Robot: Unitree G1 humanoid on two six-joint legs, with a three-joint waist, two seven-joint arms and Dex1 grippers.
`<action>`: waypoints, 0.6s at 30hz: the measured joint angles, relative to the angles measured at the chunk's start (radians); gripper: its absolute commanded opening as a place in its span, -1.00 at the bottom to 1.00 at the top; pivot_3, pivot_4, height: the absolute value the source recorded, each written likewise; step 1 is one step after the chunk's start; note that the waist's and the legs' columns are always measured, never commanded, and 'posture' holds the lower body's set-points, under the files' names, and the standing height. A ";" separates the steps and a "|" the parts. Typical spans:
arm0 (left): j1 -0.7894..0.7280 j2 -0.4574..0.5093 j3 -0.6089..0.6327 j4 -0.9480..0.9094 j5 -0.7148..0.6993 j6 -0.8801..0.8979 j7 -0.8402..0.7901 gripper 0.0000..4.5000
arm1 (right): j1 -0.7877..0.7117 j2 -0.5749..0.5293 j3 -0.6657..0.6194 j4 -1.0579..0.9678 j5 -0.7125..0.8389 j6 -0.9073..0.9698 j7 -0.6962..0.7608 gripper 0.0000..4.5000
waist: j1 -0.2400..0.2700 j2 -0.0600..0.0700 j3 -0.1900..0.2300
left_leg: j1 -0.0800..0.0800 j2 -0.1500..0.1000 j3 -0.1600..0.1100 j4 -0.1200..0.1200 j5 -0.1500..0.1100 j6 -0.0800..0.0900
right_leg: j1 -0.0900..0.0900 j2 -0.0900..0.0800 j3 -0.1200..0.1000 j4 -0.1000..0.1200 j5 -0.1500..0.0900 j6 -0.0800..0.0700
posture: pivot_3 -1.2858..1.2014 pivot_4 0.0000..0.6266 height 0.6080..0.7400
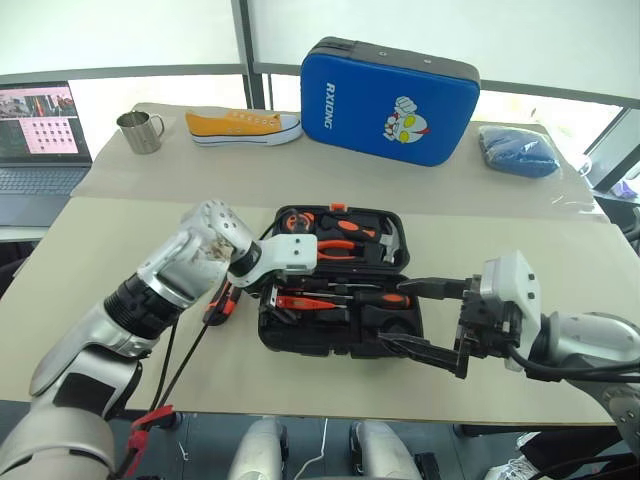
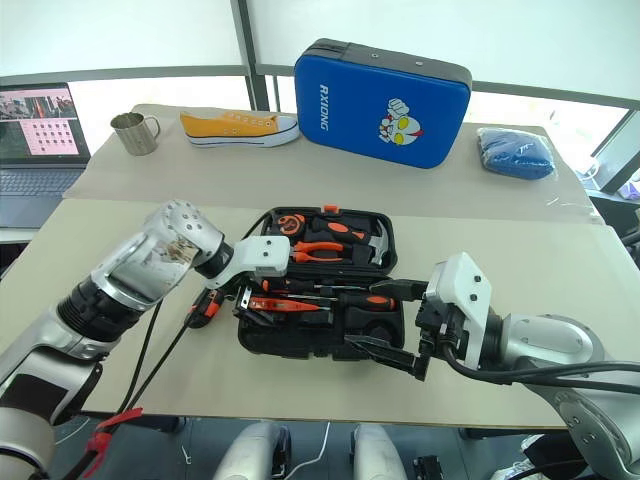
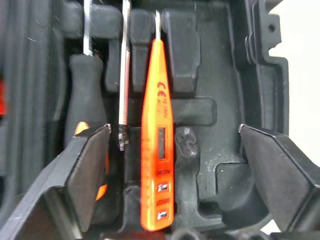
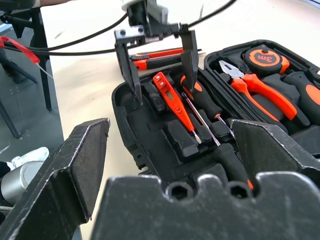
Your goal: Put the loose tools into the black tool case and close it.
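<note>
Lying open on the beige table (image 1: pixel 120 300), the black moulded plastic tool case (image 1: pixel 340 335) holds the slim orange tester screwdriver (image 3: pixel 158 145), marked "CE". The left gripper (image 4: pixel 161 67) hangs spread above it, pinching nothing. The right gripper (image 1: pixel 420 320) is spread wide at the case's edge. The blue padded case (image 1: pixel 385 100) reads "RXIONG".

A pale beige surface (image 1: pixel 120 290) fills the middle of the frame, and a second one (image 1: pixel 330 175) stands behind it, touching its far edge. At the top, bright white windows (image 1: pixel 420 30) with dark grey frames give strong daylight. An open laptop (image 1: pixel 40 140) stands at the upper left.
</note>
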 measured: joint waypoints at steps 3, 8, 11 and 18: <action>0.011 -0.016 0.097 0.030 -0.078 -0.043 0.012 0.12 | -0.001 0.000 0.000 0.002 0.000 0.000 -0.002 1.00 | 0.001 0.000 0.000 | 0.000 0.000 0.000 0.000 0.000 0.000 | 0.000 0.000 0.000 0.000 0.000 0.000 | 0.03 -0.52 0.98; 0.153 -0.013 0.246 0.080 -0.190 -0.241 -0.010 -0.70 | 0.006 0.000 -0.009 0.005 0.000 0.000 -0.002 1.00 | -0.003 0.000 0.000 | 0.001 0.000 0.000 -0.001 0.000 0.000 | 0.000 0.000 0.000 0.000 0.000 0.000 | 0.03 -0.52 0.98; 0.234 -0.012 0.299 0.129 -0.204 -0.370 -0.004 -0.99 | 0.014 -0.001 -0.015 0.007 0.002 0.000 -0.002 1.00 | -0.003 0.000 0.000 | 0.001 0.000 0.001 -0.001 0.000 0.000 | 0.000 0.000 0.000 0.000 0.000 0.000 | 0.03 -0.52 0.98; 0.291 -0.029 0.321 0.211 -0.190 -0.582 0.029 -0.99 | 0.023 -0.009 -0.016 0.011 0.008 0.000 0.002 1.00 | 0.006 0.000 0.000 | 0.000 0.000 0.001 0.001 0.000 0.000 | 0.001 -0.001 0.000 -0.001 0.000 0.000 | 0.03 -0.52 0.98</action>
